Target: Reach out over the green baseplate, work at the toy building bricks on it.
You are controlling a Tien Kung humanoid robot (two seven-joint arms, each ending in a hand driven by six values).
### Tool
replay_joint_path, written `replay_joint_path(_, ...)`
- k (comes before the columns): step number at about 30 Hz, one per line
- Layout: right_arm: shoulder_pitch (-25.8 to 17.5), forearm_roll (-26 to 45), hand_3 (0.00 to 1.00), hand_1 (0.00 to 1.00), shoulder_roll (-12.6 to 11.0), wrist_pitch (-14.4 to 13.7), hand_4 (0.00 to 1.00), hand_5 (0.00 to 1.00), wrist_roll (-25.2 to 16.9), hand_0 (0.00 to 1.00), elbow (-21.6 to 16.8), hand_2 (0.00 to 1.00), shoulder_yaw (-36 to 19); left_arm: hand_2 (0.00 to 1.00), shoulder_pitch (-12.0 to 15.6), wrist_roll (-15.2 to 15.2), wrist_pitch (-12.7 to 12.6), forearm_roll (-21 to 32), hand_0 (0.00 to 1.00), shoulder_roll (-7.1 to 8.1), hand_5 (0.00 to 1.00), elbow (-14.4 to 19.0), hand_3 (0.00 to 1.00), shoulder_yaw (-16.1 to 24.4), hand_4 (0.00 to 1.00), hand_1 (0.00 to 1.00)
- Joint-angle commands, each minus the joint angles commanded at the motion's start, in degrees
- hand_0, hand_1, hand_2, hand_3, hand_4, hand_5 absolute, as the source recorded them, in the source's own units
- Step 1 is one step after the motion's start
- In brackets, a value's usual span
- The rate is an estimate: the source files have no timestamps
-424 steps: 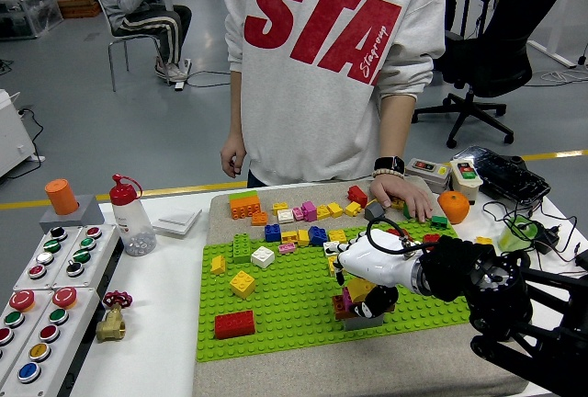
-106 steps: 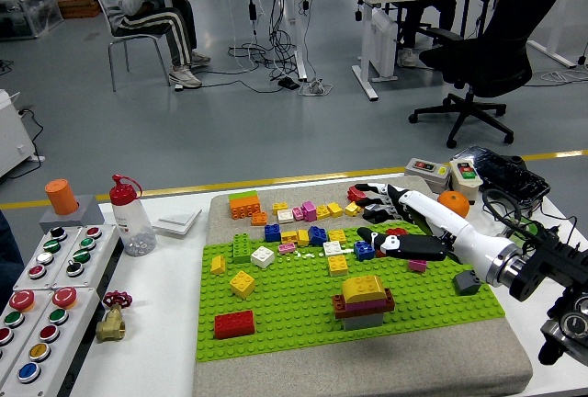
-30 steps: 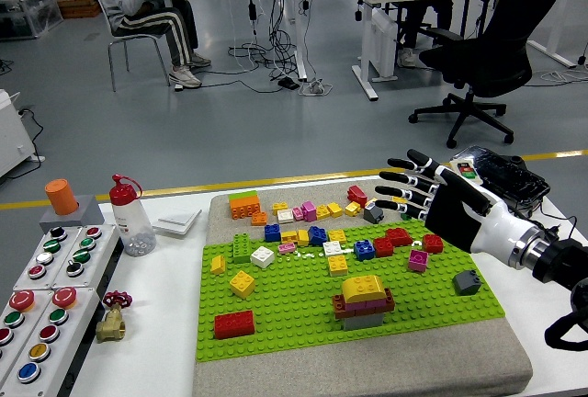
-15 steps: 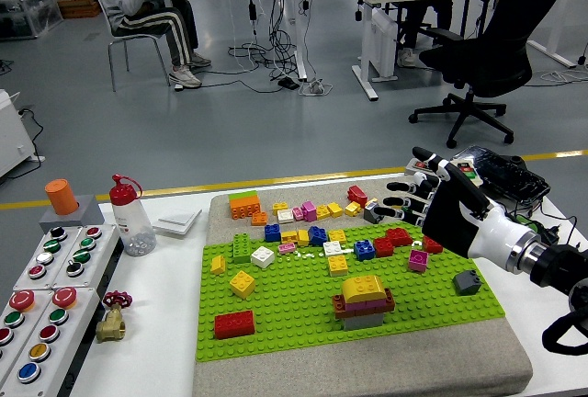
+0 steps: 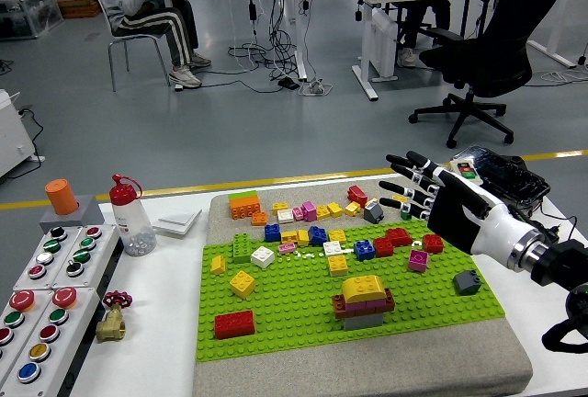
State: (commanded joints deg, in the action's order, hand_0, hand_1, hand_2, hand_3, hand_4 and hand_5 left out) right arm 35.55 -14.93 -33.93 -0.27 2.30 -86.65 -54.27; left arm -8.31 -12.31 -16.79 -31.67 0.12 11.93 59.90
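Right hand (image 5: 424, 197) spread wide, empty, hovers right of centre above red bricks (image 5: 398, 236). Risk: descending fingers scatter loose bricks, topple stack (image 5: 363, 300) on baseplate (image 5: 294, 310).

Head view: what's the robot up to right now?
The right hand hangs in the air over the far right corner of the green baseplate, fingers spread, holding nothing. No brick is being touched. On the baseplate stands a small stack with a yellow top, and loose bricks lie around it, such as a red brick near the front and a grey brick at the right. The left arm is out of view.
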Motion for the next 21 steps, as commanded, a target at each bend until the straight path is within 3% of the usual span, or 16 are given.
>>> replay_joint_path(3,-0.2,-1.1,0.998,0.955,0.0,0.1,0.891,0.348,0.8,0.946,0.1,0.998,-0.3,0.622,0.0,0.0,0.0,0.2,0.664,0.0,0.998,0.0,0.514,-0.1,0.405,0.618)
replay_joint_path(4,-0.2,-0.8,0.998,0.881,0.0,0.3,0.904,0.336,1.2,0.855,0.2,0.998,-0.3,0.622,0.0,0.0,0.0,0.2,0.664,0.01,0.998,0.0,0.513,-0.1,0.404,0.618)
replay_joint_path(9,-0.5,0.6,0.998,0.881,0.0,-0.2,0.904,0.336,1.6,0.855,0.5,0.998,-0.6,0.622,0.0,0.0,0.1,0.3,0.664,0.01,0.998,0.0,0.513,-0.2,0.404,0.618)
replay_joint_path(10,-0.7,0.8,0.998,0.833,0.1,-0.7,0.887,0.326,1.4,0.816,0.6,0.949,-0.8,0.622,0.0,0.0,0.1,0.2,0.664,0.0,0.998,0.0,0.514,-0.2,0.404,0.617)
replay_joint_path(17,-3.2,1.6,0.998,0.84,1.0,-3.4,0.866,0.337,-0.6,0.841,0.8,0.929,-4.2,0.622,0.1,-0.1,0.1,-0.4,0.664,0.0,0.998,0.0,0.514,0.2,0.404,0.617)
replay_joint_path(21,-8.0,0.9,0.998,0.84,2.5,-4.2,0.866,0.337,-0.5,0.841,-0.3,0.929,-9.5,0.622,-0.3,-1.0,-0.1,-3.9,0.664,0.15,0.998,0.2,0.514,2.4,0.404,0.617)
